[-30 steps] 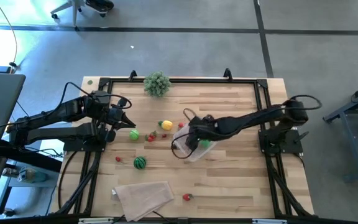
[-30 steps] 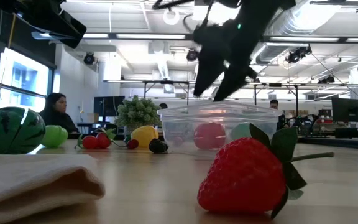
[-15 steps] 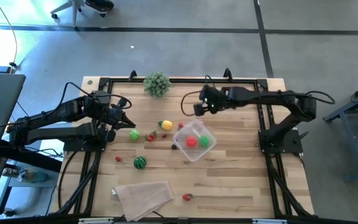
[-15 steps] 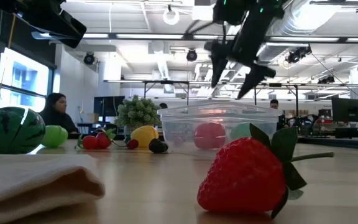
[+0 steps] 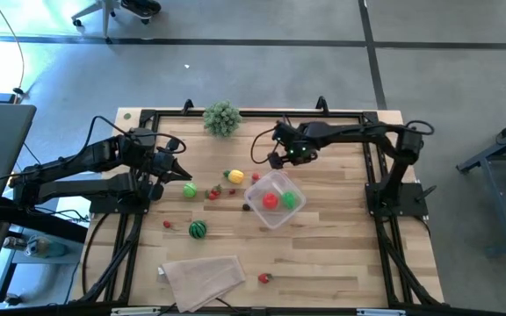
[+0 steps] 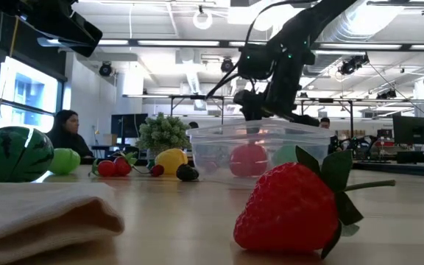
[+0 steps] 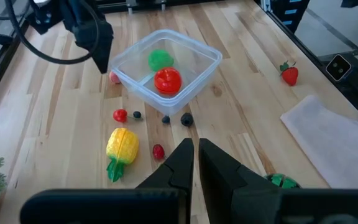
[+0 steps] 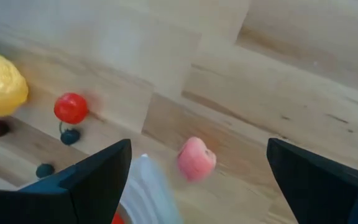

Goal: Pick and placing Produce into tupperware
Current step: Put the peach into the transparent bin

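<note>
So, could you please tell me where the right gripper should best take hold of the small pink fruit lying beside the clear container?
Probably across its rounded middle, coming straight down from above. The pink fruit is small and round, lying on bare wood close beside the tupperware wall. The jaws should straddle it parallel to that wall, so neither one hits the plastic. The right gripper is open over it.

Your wooden table point(image 5: 323, 254) carries the clear tupperware point(image 5: 274, 199) near its middle, with loose produce point(image 5: 233, 176) scattered to its left, including a striped watermelon ball point(image 5: 198, 230). A bushy plant point(image 5: 221, 118) stands at the far edge. A folded beige cloth point(image 5: 202, 278) and a strawberry point(image 5: 264, 278) lie at the near edge.
</note>
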